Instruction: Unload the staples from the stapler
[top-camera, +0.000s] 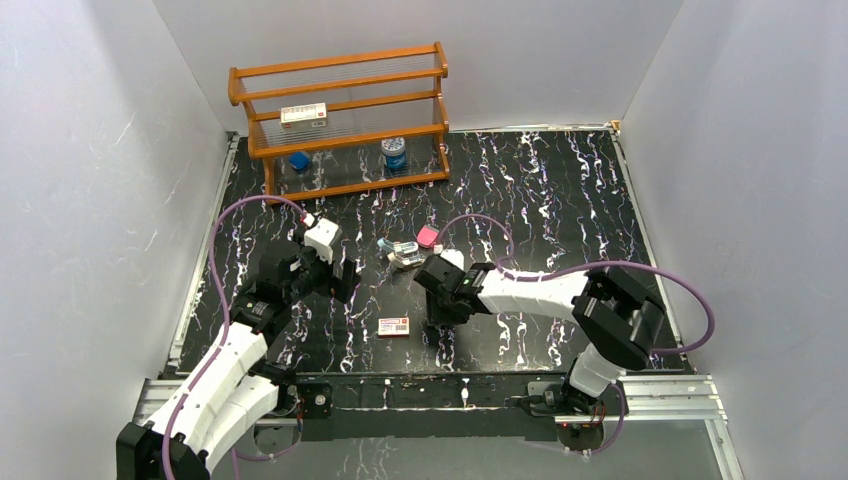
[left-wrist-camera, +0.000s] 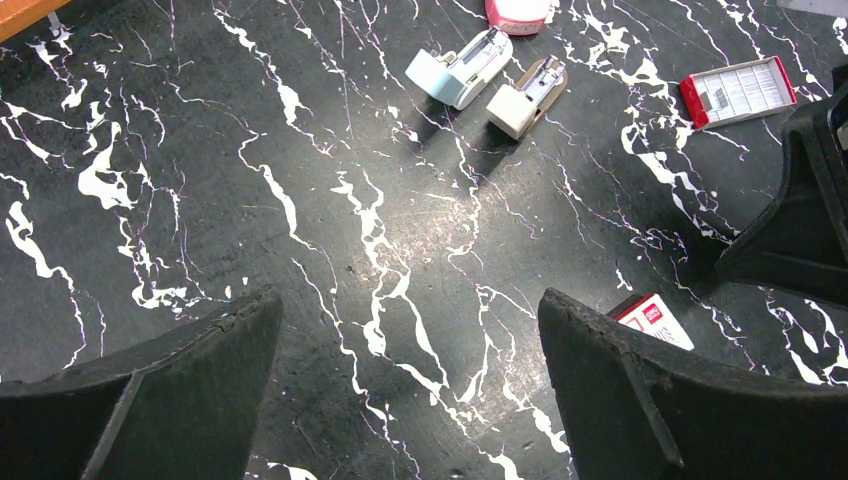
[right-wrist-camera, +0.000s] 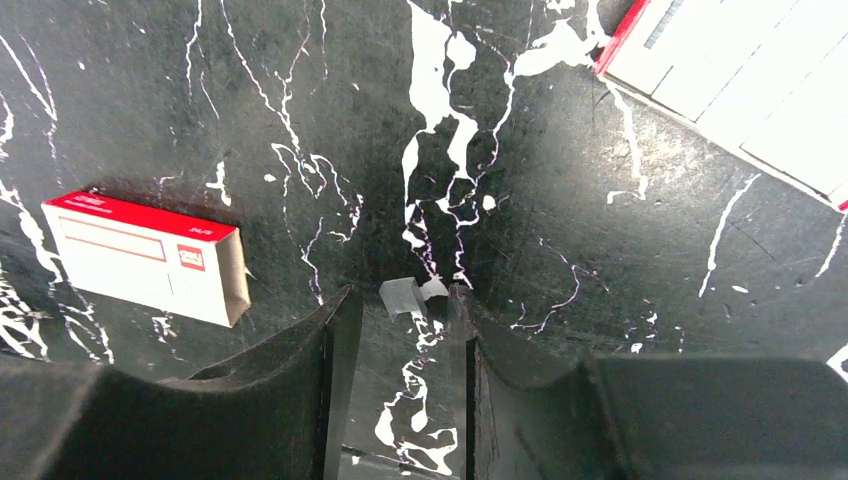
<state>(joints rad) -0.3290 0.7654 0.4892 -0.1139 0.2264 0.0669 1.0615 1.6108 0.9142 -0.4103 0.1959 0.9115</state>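
Logging the right arm first: the right gripper (right-wrist-camera: 400, 300) is low over the black marbled table (right-wrist-camera: 300, 120), jaws a narrow gap apart, with a small silvery bit, probably a short strip of staples (right-wrist-camera: 404, 294), at the fingertips. The strip seems to meet one finger and leave a sliver free at the other, so I cannot tell whether it is pinched or merely lying there. A red-and-white box sleeve (right-wrist-camera: 145, 258) lies to one side of the gripper and an open tray of staples (right-wrist-camera: 740, 80) to the other, both apart from the fingers. The left gripper (left-wrist-camera: 408, 300) hovers over bare table, jaws wide and empty. The stapler (left-wrist-camera: 460, 68) lies on its side on the table, well beyond the left fingers, untouched by either arm; an off-white piece with a metal channel (left-wrist-camera: 527, 97) lies just beside it and a pink block (left-wrist-camera: 517, 12) just past it. Judgement: the step in hand is handling the removed staples, late in the task. The next move calls for settling the strip on the table or in the tray, parting the jaws fully, then lifting straight up so the strip is not dragged.
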